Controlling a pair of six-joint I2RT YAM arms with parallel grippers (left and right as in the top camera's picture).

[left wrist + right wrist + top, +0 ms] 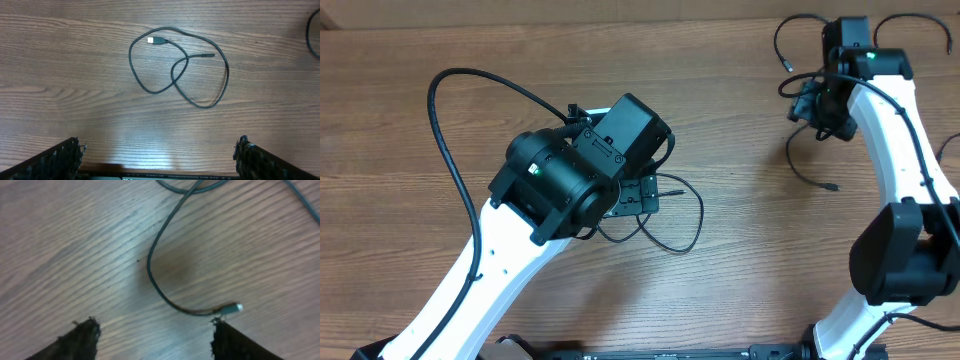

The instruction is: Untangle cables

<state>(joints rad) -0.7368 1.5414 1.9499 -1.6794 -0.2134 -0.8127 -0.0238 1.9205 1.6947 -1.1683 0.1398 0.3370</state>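
One looped cable [186,58] lies flat on the wooden table [740,90] near its middle, directly below the left gripper [160,147], whose jaws stand wide apart and hold nothing; only their dark tips show at the bottom corners of the left wrist view, well clear of the cord. This cable crosses over itself twice, with its USB plug [156,41] at the far side of the loop and its thin other end [207,55] just beside one crossing. From overhead most of it is hidden under the left wrist, with a few curves showing to the right. A second cable [150,270] lies well apart, at the far right of the table under the right arm. The right gripper [155,327] is spread too, gripping nothing, and the small plug [232,308] on this cord rests on the wood just beside the tip of one finger [235,340]
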